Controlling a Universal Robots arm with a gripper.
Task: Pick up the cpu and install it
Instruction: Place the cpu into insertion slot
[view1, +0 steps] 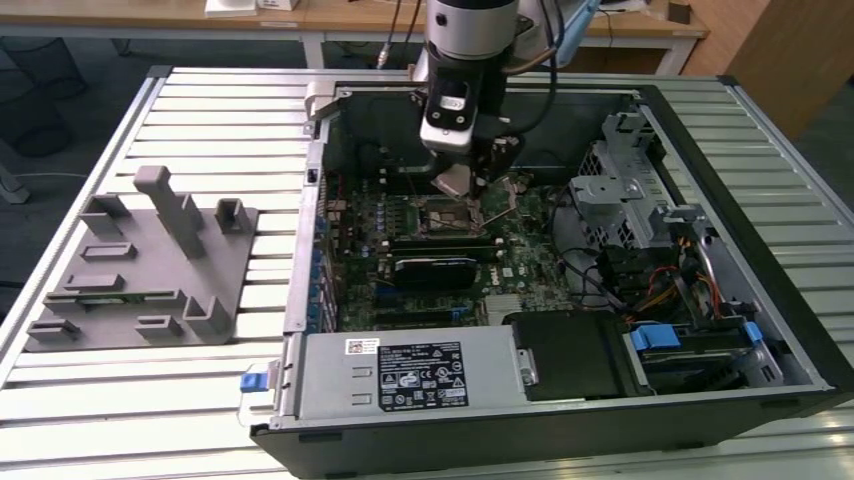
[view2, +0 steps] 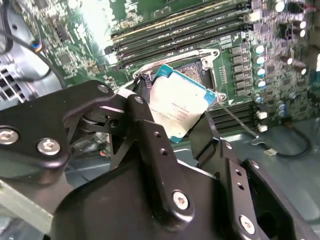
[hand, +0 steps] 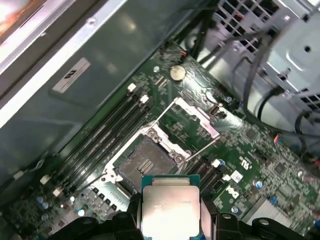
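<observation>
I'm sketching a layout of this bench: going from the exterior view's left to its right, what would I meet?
Grey fixture block → case's left wall → gripper shut on the cpu → metal drive cage → case's right wall.

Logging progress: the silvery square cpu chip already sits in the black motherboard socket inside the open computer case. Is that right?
Not seated: the silvery square cpu chip is held in the black gripper, above the empty black motherboard socket inside the open computer case; the first wrist view shows it.
</observation>
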